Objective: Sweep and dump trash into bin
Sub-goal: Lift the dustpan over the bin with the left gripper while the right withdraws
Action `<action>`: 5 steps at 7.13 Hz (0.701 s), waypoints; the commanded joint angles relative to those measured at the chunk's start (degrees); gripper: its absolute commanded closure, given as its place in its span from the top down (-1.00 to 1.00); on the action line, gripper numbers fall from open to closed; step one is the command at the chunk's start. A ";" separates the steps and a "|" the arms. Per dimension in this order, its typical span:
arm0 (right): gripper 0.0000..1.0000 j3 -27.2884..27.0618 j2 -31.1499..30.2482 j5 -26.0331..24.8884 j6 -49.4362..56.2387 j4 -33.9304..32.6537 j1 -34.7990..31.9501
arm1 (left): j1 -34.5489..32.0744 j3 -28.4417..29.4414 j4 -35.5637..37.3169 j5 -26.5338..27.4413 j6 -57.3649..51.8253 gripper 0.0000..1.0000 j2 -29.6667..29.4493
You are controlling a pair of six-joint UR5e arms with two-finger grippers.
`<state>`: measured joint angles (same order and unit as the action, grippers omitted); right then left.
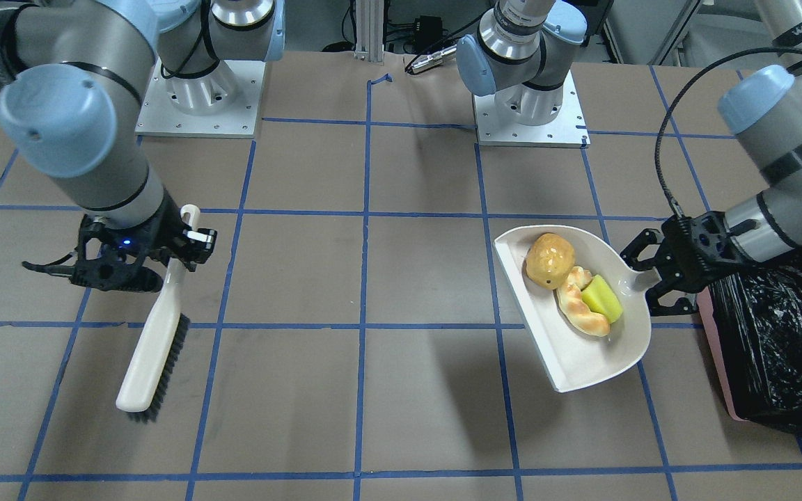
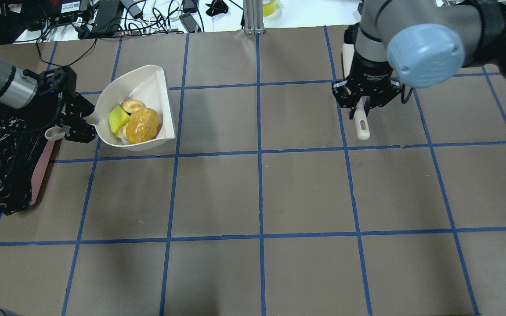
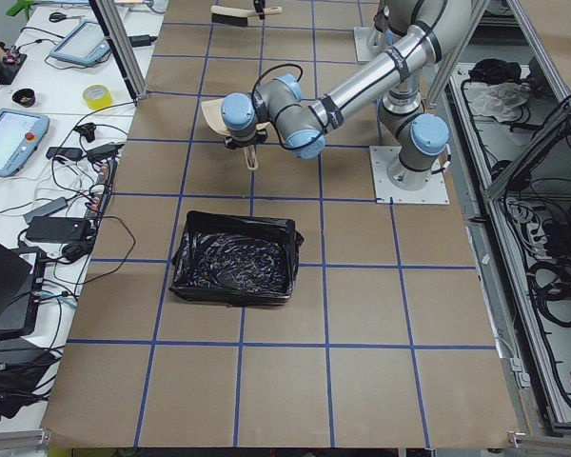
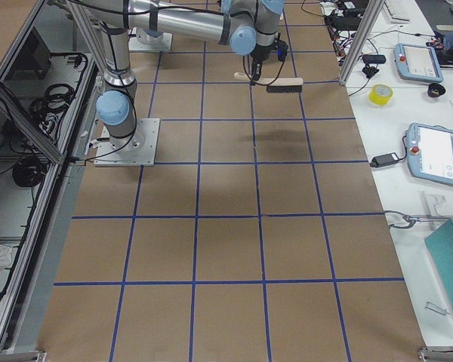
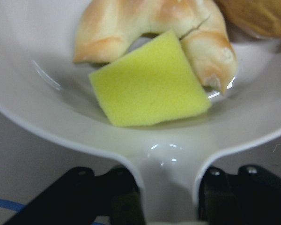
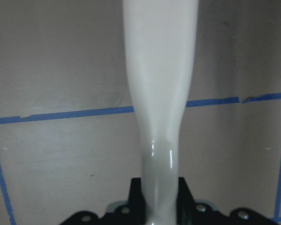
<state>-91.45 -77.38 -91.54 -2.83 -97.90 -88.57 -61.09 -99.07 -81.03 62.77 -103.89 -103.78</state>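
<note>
Trash [image 1: 571, 289] lies in the dustpan [image 1: 575, 358] the left pincer [image 1: 641, 280] grips, right pincer [image 2: 362, 109] clamps the brush [image 1: 154, 348]; the bin [image 1: 721, 365] awaits.

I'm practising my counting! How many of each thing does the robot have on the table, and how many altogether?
Potato: 1
Croissant: 1
Sponge: 1
Dustpan: 1
Brush: 1
Bin: 1
Total: 6
</note>
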 commanded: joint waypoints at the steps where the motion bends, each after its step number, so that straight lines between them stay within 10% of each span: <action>1: -1.00 -0.13 1.17 -0.47 12.34 -2.54 6.80 | 6.04 3.26 -6.40 -3.88 0.36 -1.00 0.50; 5: -1.00 -0.66 8.70 0.13 19.79 -8.40 14.30 | 19.14 14.58 -10.38 6.62 0.53 -1.00 -1.69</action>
<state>-92.06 -72.06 -91.64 15.97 -102.60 -75.31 -44.91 -88.13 -91.28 65.01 -103.89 -104.90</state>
